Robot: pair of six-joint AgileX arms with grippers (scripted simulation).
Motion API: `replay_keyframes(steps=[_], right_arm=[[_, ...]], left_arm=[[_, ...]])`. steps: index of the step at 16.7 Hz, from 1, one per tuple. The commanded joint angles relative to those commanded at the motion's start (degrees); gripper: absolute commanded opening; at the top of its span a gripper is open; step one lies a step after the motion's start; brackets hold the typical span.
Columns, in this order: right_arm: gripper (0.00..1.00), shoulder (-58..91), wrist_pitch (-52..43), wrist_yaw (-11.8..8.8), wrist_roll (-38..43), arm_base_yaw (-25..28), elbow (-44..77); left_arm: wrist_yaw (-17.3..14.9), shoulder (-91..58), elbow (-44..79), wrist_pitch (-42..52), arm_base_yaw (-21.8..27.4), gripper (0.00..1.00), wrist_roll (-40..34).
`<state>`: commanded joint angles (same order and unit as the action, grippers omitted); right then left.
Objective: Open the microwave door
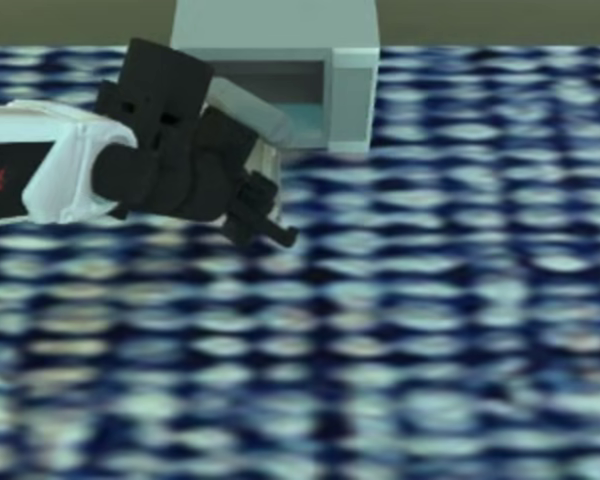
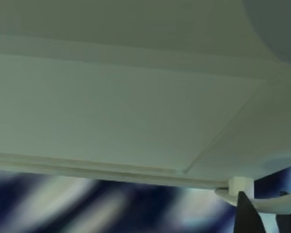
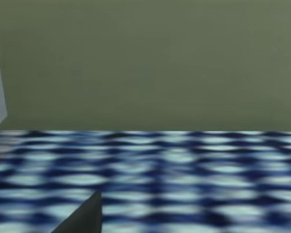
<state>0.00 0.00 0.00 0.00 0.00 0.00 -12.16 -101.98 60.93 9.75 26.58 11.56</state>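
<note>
While the microwave [image 1: 280, 40] sits at the table's far edge, left of centre, the microwave door [image 1: 248, 112] is swung partway out, cavity showing. Left gripper [image 1: 263, 215] is at the door's free edge; can't tell if it's clamped on the handle [image 2: 241, 185]. Risk: fingers slip off mid-arc and the door stalls half open. Right arm is out of the top view.

Microwave door [image 1: 248, 112] half behind left arm [image 1: 170, 150].
</note>
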Motion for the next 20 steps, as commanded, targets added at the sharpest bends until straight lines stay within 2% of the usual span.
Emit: replay_keyframes(steps=[6, 20], right_arm=[[1.0, 0.0, 0.0, 0.0, 0.0, 0.0, 0.0], [1.0, 0.0, 0.0, 0.0, 0.0, 0.0, 0.0]], left_arm=[[-2.2, 0.8, -0.7, 0.6, -1.7, 0.0, 3.3], [-2.2, 0.8, -0.7, 0.6, -1.7, 0.0, 3.3]])
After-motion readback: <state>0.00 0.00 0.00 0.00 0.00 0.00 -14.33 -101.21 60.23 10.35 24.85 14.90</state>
